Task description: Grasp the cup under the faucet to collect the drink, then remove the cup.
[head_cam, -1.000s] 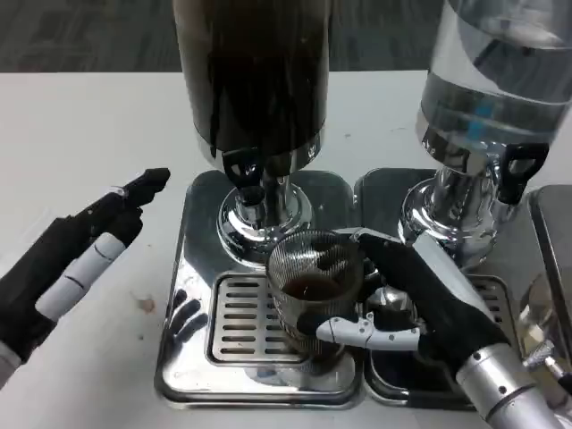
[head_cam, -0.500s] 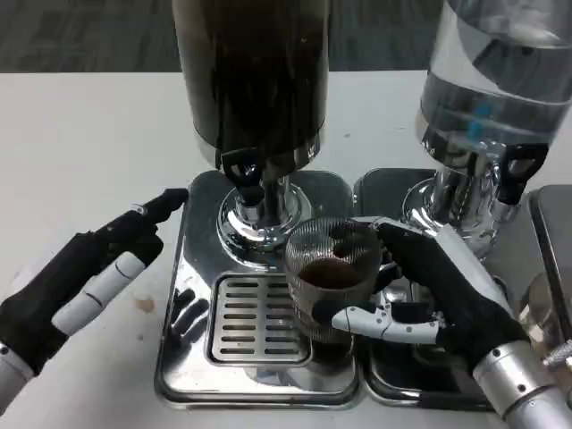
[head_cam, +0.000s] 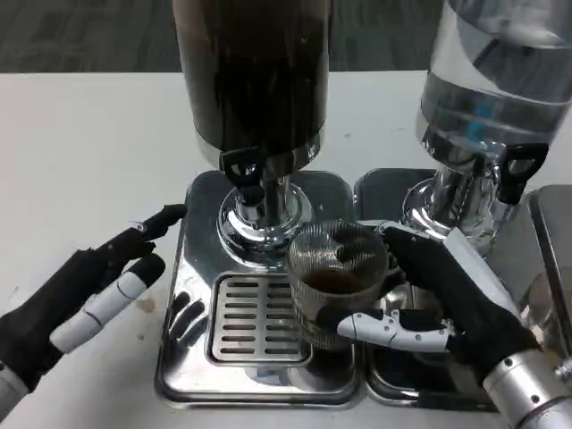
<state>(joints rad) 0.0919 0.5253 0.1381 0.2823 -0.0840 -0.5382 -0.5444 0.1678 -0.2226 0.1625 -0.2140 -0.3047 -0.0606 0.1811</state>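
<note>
White table (head_cam: 80, 143) is seen beneath a steel drip tray (head_cam: 192, 353). The cup (head_cam: 338, 281) is gripped by the right hand (head_cam: 442, 299), off the faucet (head_cam: 243, 170); the left hand (head_cam: 85, 290) is held spread. Dark drink could be spilled if the cup is tilted.

cup (head_cam: 338, 277): ribbed clear glass or plastic, in the right hand (head_cam: 447, 299)
drip tray (head_cam: 259, 326): glossy mirror-like metal, left of that hand
table (head_cam: 80, 152): matt white

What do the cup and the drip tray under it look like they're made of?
Cup: clear ribbed glass or plastic, since the dark drink shows through; which one is unclear. Drip tray: polished metal, likely stainless steel, mirror-bright and reflecting the left hand.
</note>
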